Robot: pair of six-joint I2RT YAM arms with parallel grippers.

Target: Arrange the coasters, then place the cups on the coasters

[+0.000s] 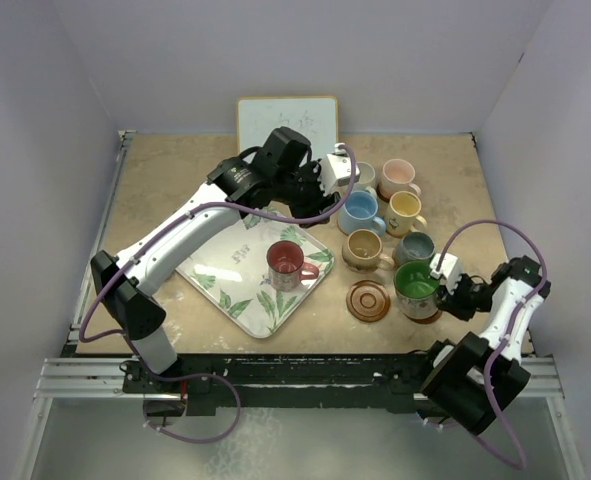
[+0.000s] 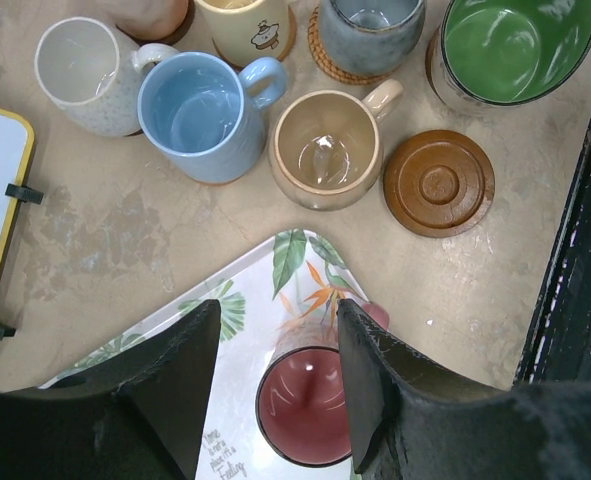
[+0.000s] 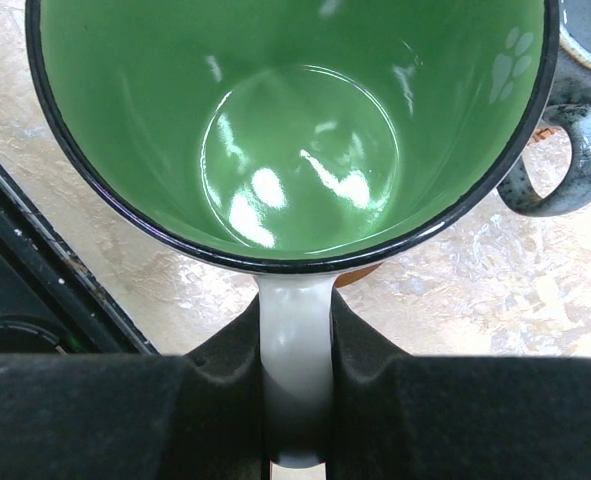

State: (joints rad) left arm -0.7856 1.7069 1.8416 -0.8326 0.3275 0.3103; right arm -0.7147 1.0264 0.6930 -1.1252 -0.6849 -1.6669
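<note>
One green cup (image 1: 415, 283) stands right of the tray (image 1: 225, 285), beside a bare coaster (image 1: 368, 300). The right wrist view shows the right gripper (image 3: 295, 320) clamped on its white handle (image 3: 295, 400). Left gripper (image 2: 277, 330), jaws apart, hangs above the tray, the red cup (image 2: 305, 405) showing between its fingers.

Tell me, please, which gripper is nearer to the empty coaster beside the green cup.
Right. The right gripper, shut on the handle of the green cup, sits just beside the empty coaster. The left gripper, open, is farther off, toward the back.
</note>
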